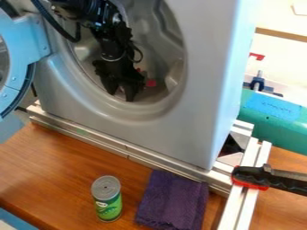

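The gripper reaches into the round opening of a grey washer-like front panel, its fingers pointing down with a gap between them. Nothing can be made out between the fingers. Just right of the fingertips, a small red thing lies inside the opening. Below, on the wooden table, a green can with a grey top stands upright. A folded purple cloth lies to its right, apart from it.
An open round door stands at the left. Metal rails run along the panel's base, with a black and red clamp on them at the right. A green object with blue tape lies behind, at the right.
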Available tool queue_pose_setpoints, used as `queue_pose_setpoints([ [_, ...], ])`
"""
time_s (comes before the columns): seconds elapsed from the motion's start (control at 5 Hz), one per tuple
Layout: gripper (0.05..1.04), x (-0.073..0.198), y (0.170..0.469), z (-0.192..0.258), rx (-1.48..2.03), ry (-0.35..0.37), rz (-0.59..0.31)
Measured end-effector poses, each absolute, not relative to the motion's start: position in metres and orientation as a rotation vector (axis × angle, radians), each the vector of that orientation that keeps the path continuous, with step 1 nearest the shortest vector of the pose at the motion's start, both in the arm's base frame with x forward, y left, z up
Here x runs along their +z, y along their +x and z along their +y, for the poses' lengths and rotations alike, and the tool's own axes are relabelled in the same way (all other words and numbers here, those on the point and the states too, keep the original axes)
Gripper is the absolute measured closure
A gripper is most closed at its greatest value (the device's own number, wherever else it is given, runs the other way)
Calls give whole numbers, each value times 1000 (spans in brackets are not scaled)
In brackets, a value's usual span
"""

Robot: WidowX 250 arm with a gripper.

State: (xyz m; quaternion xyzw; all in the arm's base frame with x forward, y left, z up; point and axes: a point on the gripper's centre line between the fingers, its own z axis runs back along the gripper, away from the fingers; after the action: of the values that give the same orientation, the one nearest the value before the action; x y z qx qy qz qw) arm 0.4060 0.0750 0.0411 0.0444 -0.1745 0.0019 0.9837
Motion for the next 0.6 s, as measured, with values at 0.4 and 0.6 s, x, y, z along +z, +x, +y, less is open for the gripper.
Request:
queue_pose_setpoints([
  [0.4, 837, 38, 390, 71, 24, 88, -309],
  [0.6, 967, 49, 380, 64, 45, 35, -307],
])
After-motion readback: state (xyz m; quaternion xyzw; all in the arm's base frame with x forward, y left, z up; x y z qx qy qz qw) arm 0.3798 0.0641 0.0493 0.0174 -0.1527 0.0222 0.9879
